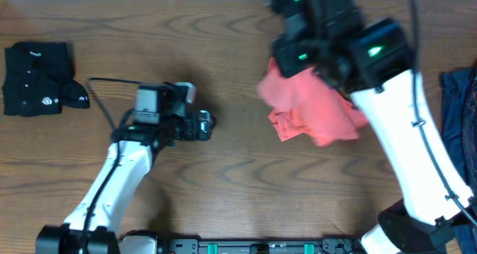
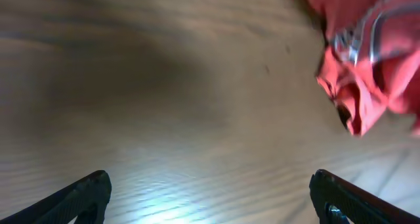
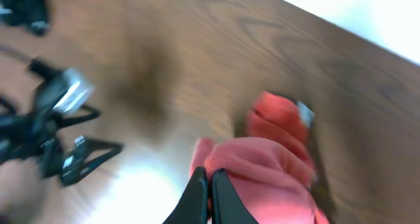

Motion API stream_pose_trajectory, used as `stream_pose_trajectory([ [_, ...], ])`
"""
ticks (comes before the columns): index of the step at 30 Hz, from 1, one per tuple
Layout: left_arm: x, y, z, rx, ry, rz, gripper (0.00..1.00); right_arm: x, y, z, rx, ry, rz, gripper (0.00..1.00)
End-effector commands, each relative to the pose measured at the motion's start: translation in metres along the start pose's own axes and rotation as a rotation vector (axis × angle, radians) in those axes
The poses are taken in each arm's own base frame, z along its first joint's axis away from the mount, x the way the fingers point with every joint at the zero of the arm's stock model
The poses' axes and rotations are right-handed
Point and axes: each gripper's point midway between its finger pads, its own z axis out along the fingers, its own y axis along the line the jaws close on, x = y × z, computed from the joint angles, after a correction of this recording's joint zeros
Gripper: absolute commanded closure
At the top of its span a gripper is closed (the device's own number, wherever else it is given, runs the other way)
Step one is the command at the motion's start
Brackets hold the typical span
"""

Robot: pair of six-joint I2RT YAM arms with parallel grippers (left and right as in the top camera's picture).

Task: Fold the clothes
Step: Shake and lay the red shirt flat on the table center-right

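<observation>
right of the table's middle, toward the far edge, the coral-red t-shirt (image 1: 317,109) hangs crumpled from the raised right gripper. the right gripper (image 3: 210,177) is over it with its fingers pressed together, and it seems to pinch a fold of the red cloth. the left gripper (image 1: 207,125) has its fingers spread wide and holds nothing. it faces right, and the shirt hangs to its right and a little farther, apart from it, so the right arm is the nearer one. the hanging cloth is somewhat longer from far left to near right, but i cannot tell where the collar or hem points. a folded black shirt (image 1: 33,79) sits at the far left, and a dark blue garment (image 1: 460,97) at the right edge.
</observation>
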Motion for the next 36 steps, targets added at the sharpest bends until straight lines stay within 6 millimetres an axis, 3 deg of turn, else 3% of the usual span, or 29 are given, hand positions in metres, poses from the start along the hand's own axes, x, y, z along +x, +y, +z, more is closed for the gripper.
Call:
stream_pose_trajectory([
  [1,-0.017,0.013,-0.017,-0.033,-0.064,-0.031,0.02,-0.01,0.035,-0.01,-0.063,-0.058,-0.07,0.99],
  [6,-0.018,0.029,-0.025,-0.062,-0.079,-0.076,0.02,-0.033,0.074,-0.019,-0.13,-0.171,-0.162,0.99],
  [10,-0.016,0.034,-0.027,-0.072,-0.074,-0.095,0.02,-0.05,0.08,-0.031,-0.137,-0.242,-0.16,0.99],
  [14,-0.016,0.035,-0.028,-0.073,-0.073,-0.097,0.02,-0.057,0.033,-0.038,0.019,-0.253,-0.026,0.99],
  [20,-0.016,0.035,-0.028,-0.073,-0.074,-0.096,0.02,-0.031,-0.033,-0.033,0.118,-0.139,0.115,0.99],
  [24,-0.017,0.035,-0.028,-0.073,-0.077,-0.096,0.02,-0.023,-0.049,-0.033,0.109,-0.109,0.153,0.99],
  [29,-0.017,0.035,-0.028,-0.073,-0.076,-0.096,0.02,-0.027,-0.051,-0.034,0.133,-0.126,0.14,0.99],
  [36,-0.017,0.035,-0.028,-0.073,-0.076,-0.096,0.02,-0.012,-0.109,-0.056,0.451,-0.124,0.254,0.99],
])
